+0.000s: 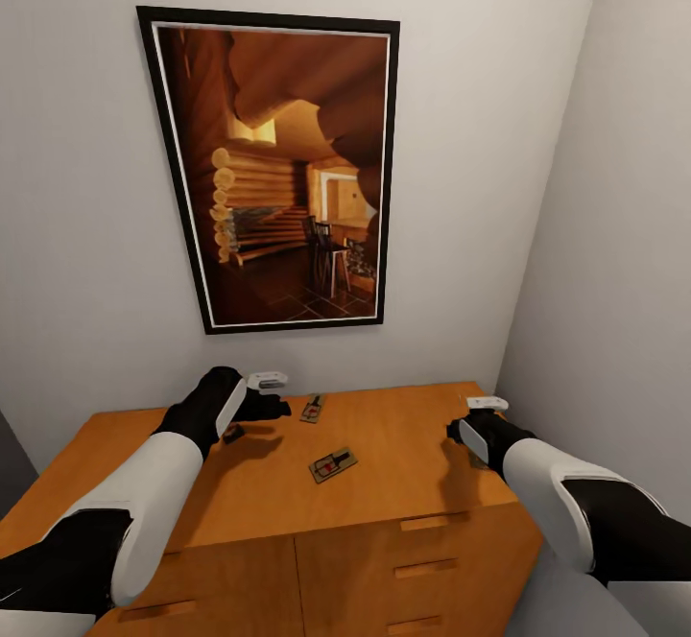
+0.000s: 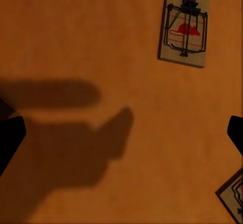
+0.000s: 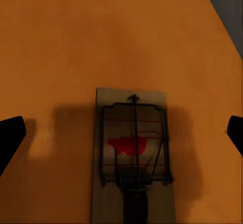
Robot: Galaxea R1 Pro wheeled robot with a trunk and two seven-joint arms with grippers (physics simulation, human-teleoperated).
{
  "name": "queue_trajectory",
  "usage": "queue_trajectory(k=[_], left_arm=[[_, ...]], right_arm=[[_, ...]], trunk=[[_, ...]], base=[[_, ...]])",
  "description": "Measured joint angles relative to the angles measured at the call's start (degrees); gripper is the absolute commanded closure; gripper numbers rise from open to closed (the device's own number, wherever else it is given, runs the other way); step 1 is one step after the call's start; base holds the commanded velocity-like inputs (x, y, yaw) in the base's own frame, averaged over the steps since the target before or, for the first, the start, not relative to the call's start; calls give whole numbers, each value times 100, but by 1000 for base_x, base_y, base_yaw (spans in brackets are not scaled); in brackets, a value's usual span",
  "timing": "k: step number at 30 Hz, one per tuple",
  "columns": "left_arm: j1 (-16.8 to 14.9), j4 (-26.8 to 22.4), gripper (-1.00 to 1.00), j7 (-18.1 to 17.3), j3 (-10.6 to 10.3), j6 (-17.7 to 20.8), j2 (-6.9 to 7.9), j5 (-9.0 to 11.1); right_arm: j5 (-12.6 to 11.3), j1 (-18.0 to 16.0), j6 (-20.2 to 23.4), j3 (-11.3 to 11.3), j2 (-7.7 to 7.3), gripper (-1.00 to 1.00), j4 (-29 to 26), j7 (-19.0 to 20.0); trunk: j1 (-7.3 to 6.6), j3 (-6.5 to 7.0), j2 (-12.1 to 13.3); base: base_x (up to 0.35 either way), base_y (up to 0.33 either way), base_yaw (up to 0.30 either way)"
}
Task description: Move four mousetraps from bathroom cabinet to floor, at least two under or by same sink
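The orange-brown cabinet stands against the wall, and mousetraps lie on its flat top. One mousetrap lies mid-top and another lies nearer the wall. A small dark flat piece beside my left forearm looks like a further trap. My left gripper hovers open above the top. In the left wrist view one mousetrap lies off to the side and a second trap's corner shows at the edge. My right gripper hangs open over the top's right end, with a mousetrap lying between its fingertips.
A large framed picture of a log-cabin room hangs on the white wall behind the cabinet. A second wall closes in on the right. Drawer fronts with bar handles face me below the top.
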Motion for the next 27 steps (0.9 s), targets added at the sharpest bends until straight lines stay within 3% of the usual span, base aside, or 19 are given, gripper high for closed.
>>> queue_trajectory(k=[8, 27], left_arm=[[-1, 1, -100, -1, 0, -4, -12, 0], [0, -6, -100, -1, 0, -9, -22, 0]], right_arm=[[-116, 1, 7, -1, -168, -100, 0, 176], [-137, 0, 9, -3, -189, -100, 8, 202]], trunk=[[0, 0, 0], [0, 0, 0]], base=[[0, 0, 0], [0, 0, 0]])
